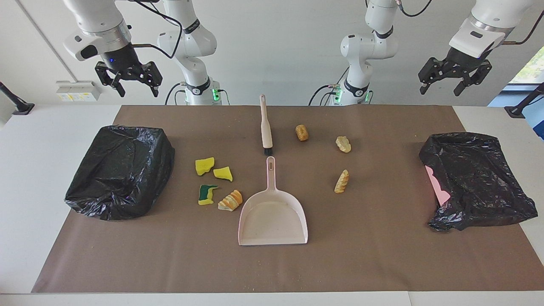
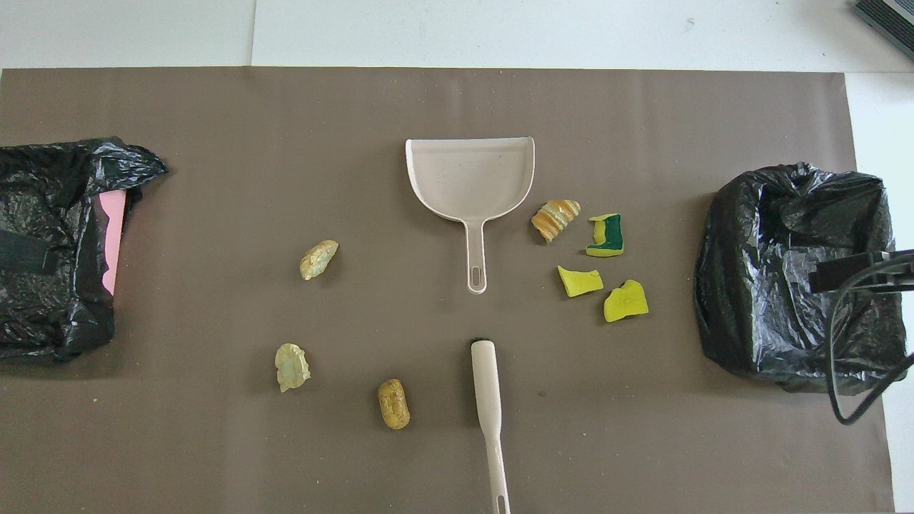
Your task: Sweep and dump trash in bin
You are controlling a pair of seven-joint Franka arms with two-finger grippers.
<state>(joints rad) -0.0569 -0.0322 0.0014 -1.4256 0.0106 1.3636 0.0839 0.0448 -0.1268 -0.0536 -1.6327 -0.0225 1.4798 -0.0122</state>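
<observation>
Facing view only: we see both grippers raised above the robots' edge of the table, the right gripper [image 1: 132, 80] at upper left of the frame, the left gripper [image 1: 455, 78] at upper right; both have fingers spread open and hold nothing.
Overhead view only: we see just the right gripper there, with its dark cable, over the bin at frame right; it shows pink inside the bin at frame left more plainly.
Trash and fingers: every scrap lies on the brown mat [image 1: 382, 255], well apart from both grippers.
Sponge group: two yellow sponge pieces [image 1: 204, 165] [image 1: 223, 173], a green-backed sponge [image 1: 207, 194] and a striped pastry piece [image 1: 230, 200] lie left of the dustpan [image 1: 273, 216] in the facing view, the pastry just beside its rim.
Bread chunks: three [image 1: 301, 132] [image 1: 343, 144] [image 1: 341, 181] lie right of the brush [image 1: 266, 125].
Bins: the black-bagged bin [image 1: 121, 170] at frame left and the other bin [image 1: 476, 178] at frame right hold no scraps that we can see.
Dustpan: empty of scraps.
</observation>
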